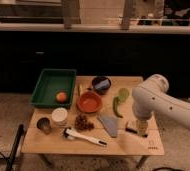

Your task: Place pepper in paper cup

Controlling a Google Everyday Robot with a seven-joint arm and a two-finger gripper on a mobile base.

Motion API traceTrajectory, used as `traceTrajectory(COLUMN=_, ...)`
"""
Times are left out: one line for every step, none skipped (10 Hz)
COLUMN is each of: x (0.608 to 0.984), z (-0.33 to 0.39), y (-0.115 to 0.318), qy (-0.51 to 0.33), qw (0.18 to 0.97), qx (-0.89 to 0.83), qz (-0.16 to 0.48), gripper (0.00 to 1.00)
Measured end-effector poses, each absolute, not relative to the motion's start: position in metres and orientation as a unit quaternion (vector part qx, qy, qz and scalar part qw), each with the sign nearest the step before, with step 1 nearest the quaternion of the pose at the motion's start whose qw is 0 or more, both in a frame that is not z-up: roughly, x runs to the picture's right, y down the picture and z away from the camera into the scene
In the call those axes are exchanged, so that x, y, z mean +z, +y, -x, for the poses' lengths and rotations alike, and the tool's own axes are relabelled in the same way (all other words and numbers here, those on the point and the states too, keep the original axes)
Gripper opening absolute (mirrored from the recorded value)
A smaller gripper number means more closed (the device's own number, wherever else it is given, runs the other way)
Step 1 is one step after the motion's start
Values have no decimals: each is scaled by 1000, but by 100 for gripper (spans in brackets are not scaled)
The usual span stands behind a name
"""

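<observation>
Camera view — your claw (139, 126) is hovering over the tabletop (133, 146), near the pepper (116, 107).
You cannot tell its grip; the pepper is lying beside the orange bowl (89, 102) — paper cup (59, 116) well apart.

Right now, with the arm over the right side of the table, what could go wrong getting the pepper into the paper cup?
The pepper lies between the orange bowl and the yellow-green cup, so the gripper, low over the right of the table, might bump either. The paper cup stands far left beside the metal cup; a long pepper could tip it or be dropped in the wrong cup.
</observation>
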State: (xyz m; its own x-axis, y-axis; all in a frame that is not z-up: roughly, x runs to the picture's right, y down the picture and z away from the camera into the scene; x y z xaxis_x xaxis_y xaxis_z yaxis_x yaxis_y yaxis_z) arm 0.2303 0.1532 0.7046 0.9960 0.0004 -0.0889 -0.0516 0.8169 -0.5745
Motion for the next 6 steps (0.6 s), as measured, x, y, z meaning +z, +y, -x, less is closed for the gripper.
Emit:
traceTrajectory(x=710, z=-228, y=148, qy=42, qw=951, qx=34, qz=303, gripper=80)
traceTrajectory(x=718, z=-228, y=143, qy=40, qw=950, qx=63, qz=304, gripper=80)
traceTrajectory(x=724, z=-225, y=140, qy=37, qw=948, qx=83, qz=306, gripper=80)
traceTrajectory(x=730, z=-222, y=137, qy=34, qw=946, qx=101, qz=306, gripper=80)
traceTrajectory(x=736, z=-219, y=134, qy=30, qw=944, qx=121, qz=305, gripper=80)
traceTrajectory(x=740, z=-219, y=133, qy=31, qw=942, qx=138, qz=303, gripper=80)
